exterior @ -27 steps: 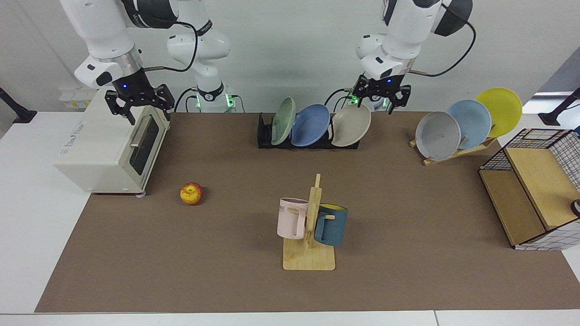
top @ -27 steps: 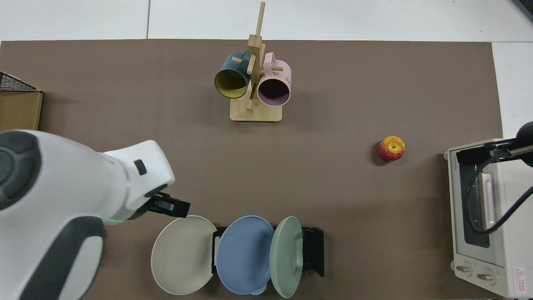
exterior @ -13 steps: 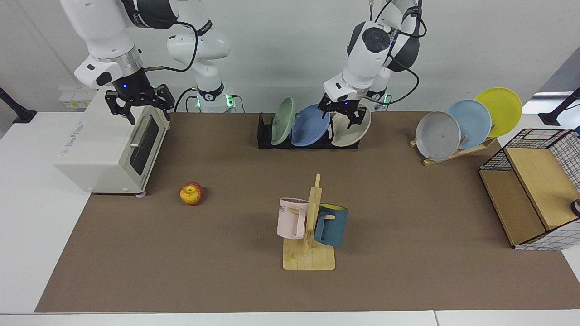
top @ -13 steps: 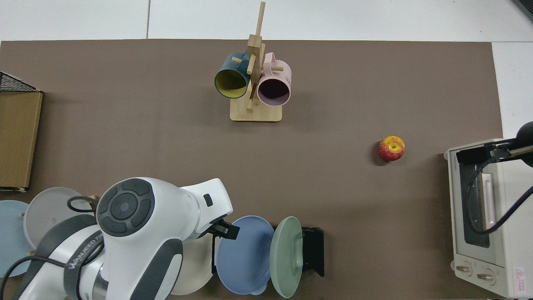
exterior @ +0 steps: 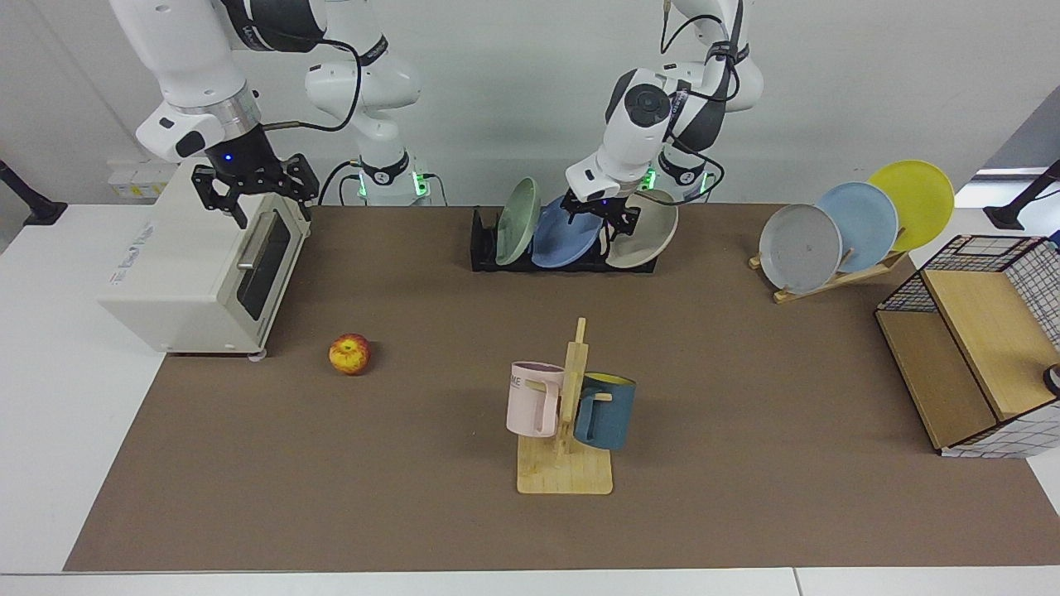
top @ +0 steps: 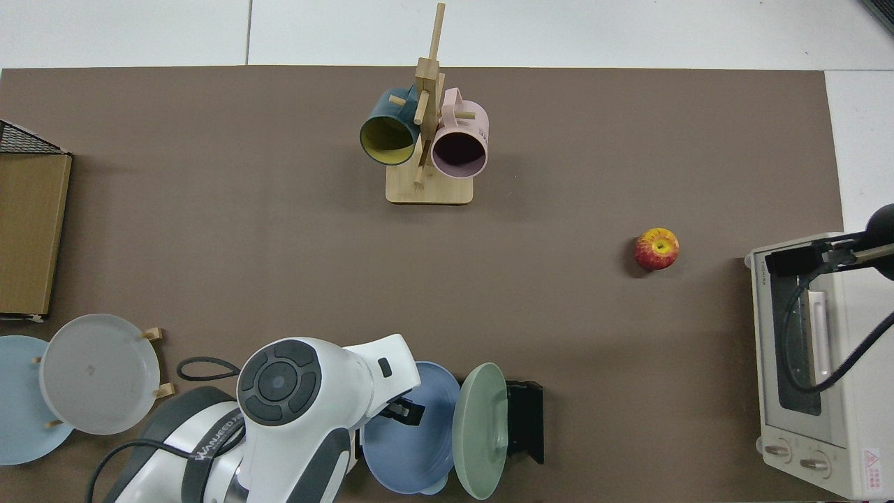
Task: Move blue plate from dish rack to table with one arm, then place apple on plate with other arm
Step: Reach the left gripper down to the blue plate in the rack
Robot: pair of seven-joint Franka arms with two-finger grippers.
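Note:
The blue plate leans in the middle slot of the black dish rack, between a green plate and a beige plate. My left gripper is down at the blue plate's upper right rim, open, with a finger on each side of the rim. From above, the left arm covers the beige plate and part of the blue plate. The apple lies on the brown table mat, far from the rack. My right gripper waits open above the toaster oven.
A white toaster oven stands near the apple. A wooden mug tree with a pink and a dark blue mug is mid-table. A slanted wooden stand holds grey, sky-blue and yellow plates. A wire-and-wood basket stands beside it.
The left arm has swung from beside the beige plate across to the blue plate and lowered its gripper onto the rim. The right arm, apple and plates have not moved.

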